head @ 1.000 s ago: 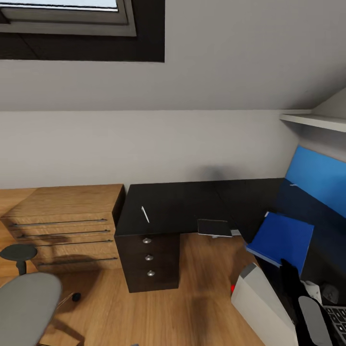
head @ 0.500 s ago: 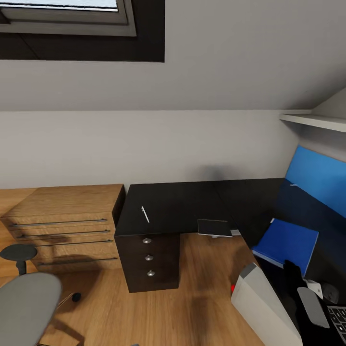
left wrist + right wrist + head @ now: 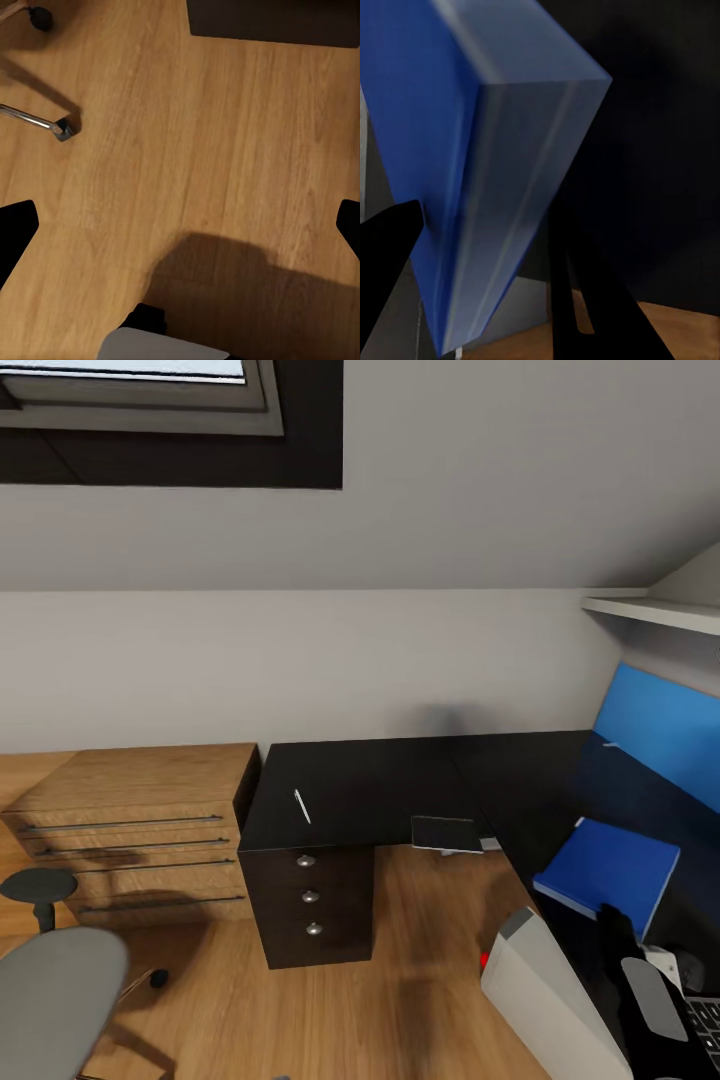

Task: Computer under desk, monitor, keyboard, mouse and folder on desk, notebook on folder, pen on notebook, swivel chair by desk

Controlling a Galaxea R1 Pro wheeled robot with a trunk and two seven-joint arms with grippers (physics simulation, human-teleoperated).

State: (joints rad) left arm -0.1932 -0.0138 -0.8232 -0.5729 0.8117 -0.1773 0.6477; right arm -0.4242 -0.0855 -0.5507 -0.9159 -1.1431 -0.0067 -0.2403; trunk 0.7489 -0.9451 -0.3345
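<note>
The blue folder (image 3: 610,868) is held above the right wing of the desk (image 3: 400,780), tilted, with its lower edge near the wing's front edge. The right gripper (image 3: 480,277) is clamped on the folder: in the right wrist view one black finger (image 3: 386,247) sits against the blue cover and the other (image 3: 577,292) against the opposite cover, with the pale, translucent spine side between them. In the head view the right arm (image 3: 640,990) rises from the lower right corner to the folder's near edge. The pen (image 3: 302,806) lies on the desk's left section, close to the front edge above the three-drawer unit (image 3: 312,895). A small dark flat item (image 3: 446,833) rests at the inner corner of the desk's front edge; what it is cannot be told. A corner of the keyboard (image 3: 705,1020) shows at the lower right edge on the desk. A grey slanted box (image 3: 545,1000) stands on the wood floor (image 3: 400,980) below the right wing. The swivel chair (image 3: 55,1000) stands at the lower left, well apart from the desk, in front of a light-wood chest (image 3: 140,830). The left gripper (image 3: 180,225) is spread open, its fingertips wide apart over bare floor, with a chair leg and caster (image 3: 60,129) nearby.
</note>
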